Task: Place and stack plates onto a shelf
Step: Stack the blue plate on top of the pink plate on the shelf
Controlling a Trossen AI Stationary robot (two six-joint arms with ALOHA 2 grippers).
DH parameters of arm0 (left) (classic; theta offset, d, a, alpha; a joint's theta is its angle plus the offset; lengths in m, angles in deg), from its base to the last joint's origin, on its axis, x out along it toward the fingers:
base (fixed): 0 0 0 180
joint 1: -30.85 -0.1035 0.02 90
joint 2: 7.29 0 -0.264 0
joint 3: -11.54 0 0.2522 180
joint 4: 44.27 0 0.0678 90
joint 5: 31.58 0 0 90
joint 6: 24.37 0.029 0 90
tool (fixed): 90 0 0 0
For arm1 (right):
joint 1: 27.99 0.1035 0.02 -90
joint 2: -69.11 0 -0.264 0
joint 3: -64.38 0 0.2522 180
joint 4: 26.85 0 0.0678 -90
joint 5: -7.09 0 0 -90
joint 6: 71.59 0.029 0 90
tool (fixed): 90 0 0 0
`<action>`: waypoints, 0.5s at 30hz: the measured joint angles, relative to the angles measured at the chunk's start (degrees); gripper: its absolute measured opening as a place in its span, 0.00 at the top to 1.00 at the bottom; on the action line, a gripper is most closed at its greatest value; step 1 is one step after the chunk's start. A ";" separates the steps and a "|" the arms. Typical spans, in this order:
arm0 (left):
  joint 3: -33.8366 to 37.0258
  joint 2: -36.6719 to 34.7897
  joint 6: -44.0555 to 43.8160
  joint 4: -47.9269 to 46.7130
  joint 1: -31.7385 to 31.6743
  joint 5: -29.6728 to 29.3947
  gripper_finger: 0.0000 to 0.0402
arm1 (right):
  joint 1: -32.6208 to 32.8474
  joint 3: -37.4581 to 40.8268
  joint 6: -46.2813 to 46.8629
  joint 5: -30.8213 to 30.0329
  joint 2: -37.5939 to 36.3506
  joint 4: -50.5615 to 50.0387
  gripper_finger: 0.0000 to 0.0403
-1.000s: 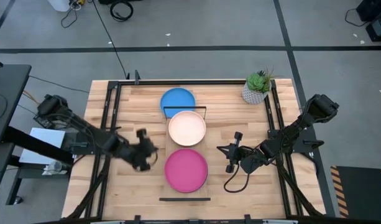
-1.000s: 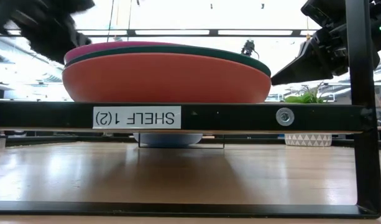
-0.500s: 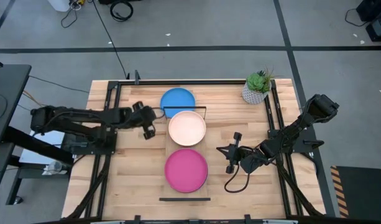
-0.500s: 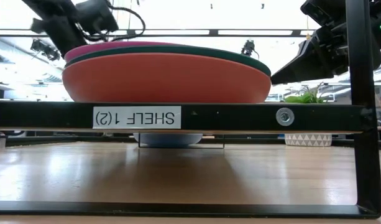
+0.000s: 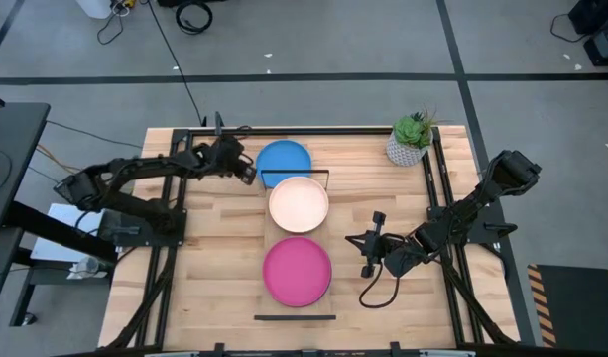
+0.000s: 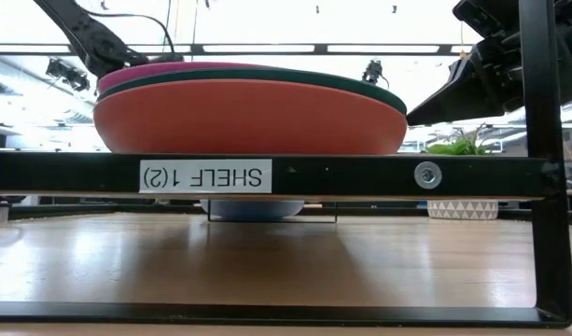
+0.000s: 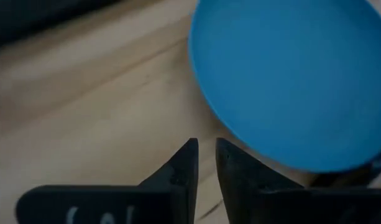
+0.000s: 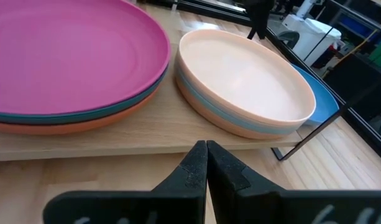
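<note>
On the light-wood shelf (image 5: 252, 213) a pink plate (image 5: 297, 270) tops a stack over teal and orange plates (image 8: 72, 56) at the near end. A cream plate (image 5: 299, 203) tops a second stack (image 8: 243, 81) at the middle. A blue plate (image 5: 284, 159) lies flat on the tabletop at the shelf's far end, its near edge under the black rail; it fills much of the left wrist view (image 7: 289, 74). My left gripper (image 5: 242, 164) hovers just left of the blue plate, its fingers (image 7: 206, 162) a narrow gap apart and empty. My right gripper (image 5: 368, 253) is shut and empty, right of the pink stack.
A small potted green plant (image 5: 411, 139) stands at the table's far right corner. Black frame rails (image 5: 175, 198) run along the table's left and right sides. The shelf's front rail with its label (image 6: 206, 175) crosses the low view. Bare wood lies left and right of the shelf.
My left gripper has swung from beside the pink stack toward the table's far edge and now sits just left of the blue plate. The plates and my right gripper have stayed still.
</note>
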 joint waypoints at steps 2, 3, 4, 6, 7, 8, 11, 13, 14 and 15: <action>0.00 1.87 -3.68 1.46 -1.41 1.85 0.83 | 0.02 0.00 -0.02 -0.02 0.00 0.10 0.97; 0.00 2.76 -4.84 2.51 -1.68 2.29 0.82 | 0.02 0.00 -0.02 0.01 0.00 0.07 0.97; 0.00 3.54 -6.03 3.54 -1.77 2.43 0.80 | 0.02 0.00 -0.03 -0.02 0.00 0.07 0.97; 0.00 4.91 -8.28 5.73 -1.71 2.49 0.75 | 0.00 0.00 -0.06 -0.02 0.00 0.06 0.97; 0.00 5.44 -9.46 7.16 -1.64 2.55 0.72 | 0.02 0.00 -0.07 -0.02 0.00 0.07 0.97; 0.00 5.88 -10.62 8.34 -1.60 2.65 0.69 | 0.02 0.00 -0.11 -0.02 0.00 0.06 0.97; 0.00 7.12 -12.24 10.12 -1.65 2.57 0.60 | 0.02 0.00 -0.13 -0.02 0.00 0.05 0.97; 0.00 8.00 -13.24 10.70 -1.48 2.49 0.56 | 0.02 0.00 -0.34 -0.02 0.00 0.05 0.97; 0.00 8.39 -13.28 11.16 -1.28 2.42 0.54 | 0.01 0.00 -0.41 -0.02 0.00 0.05 0.97; 0.00 8.85 -13.26 11.75 -0.98 2.36 0.53 | 0.01 0.00 -0.42 -0.02 0.00 0.05 0.97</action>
